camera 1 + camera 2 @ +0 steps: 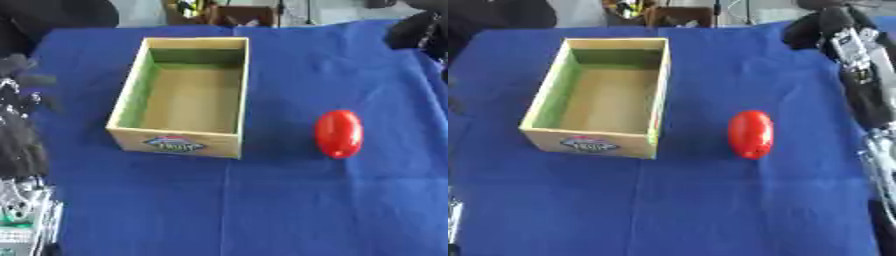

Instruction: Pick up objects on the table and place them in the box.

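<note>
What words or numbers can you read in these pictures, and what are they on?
Label on the front of the box: a blue, red and white sticker, its writing blurred but readable as "FRUIT".
Red egg-shaped thing: no writing shows.
Blue cloth: no writing shows.
So only the label can be read.

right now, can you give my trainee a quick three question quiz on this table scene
1. True or false: the box already holds something.
2. What colour is the oval object lying on the cloth?
3. The oval object lies on which side of the box, by the robot's own sides: A) left B) right C) inside it?

Key: 1 false, the box is empty. 2 red. 3 B, apart from the box, not touching it.
</note>
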